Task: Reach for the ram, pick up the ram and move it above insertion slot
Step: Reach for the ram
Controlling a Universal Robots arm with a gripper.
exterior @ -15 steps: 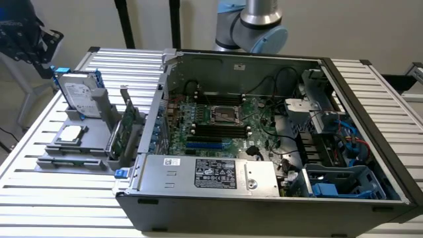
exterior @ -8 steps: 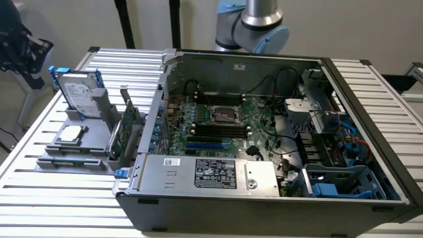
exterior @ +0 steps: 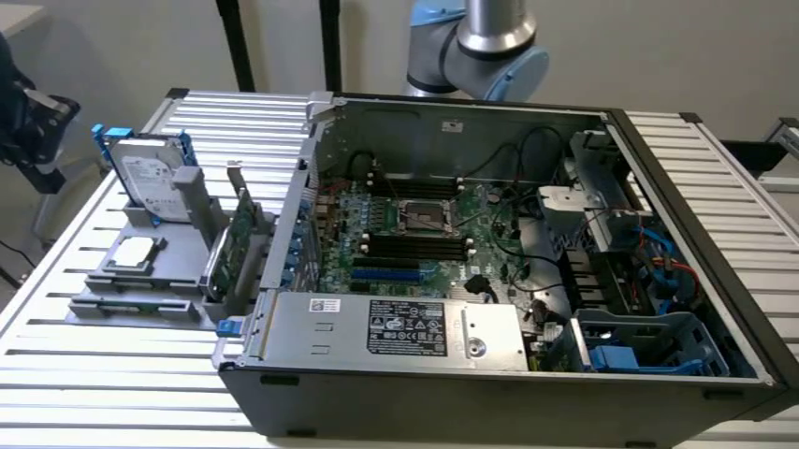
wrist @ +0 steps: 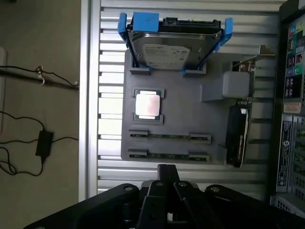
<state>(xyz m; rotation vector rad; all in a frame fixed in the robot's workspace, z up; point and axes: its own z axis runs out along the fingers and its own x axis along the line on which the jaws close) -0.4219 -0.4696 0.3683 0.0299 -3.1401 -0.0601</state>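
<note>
Black angular claw (wrist: 167, 171) clenched shut, thin ram (wrist: 169, 155) edge-on in flat grey tray (wrist: 190, 114), ribbed metal table (wrist: 109, 143) beneath

My gripper (wrist: 167, 168) is black, the tray (wrist: 190, 119) plain grey, the table (wrist: 109, 71) ribbed silver — the drive's bracket (wrist: 145, 21) bright blue, the motherboard (exterior: 359, 204) green with black slots (exterior: 418, 248).

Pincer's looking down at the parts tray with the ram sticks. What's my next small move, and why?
Probably open the pincer first. Its jaws stand shut, and the ram stick nearest it sits untouched, on edge, in the gray tray. Shut jaws likely couldn't straddle the stick on the way down.
</note>
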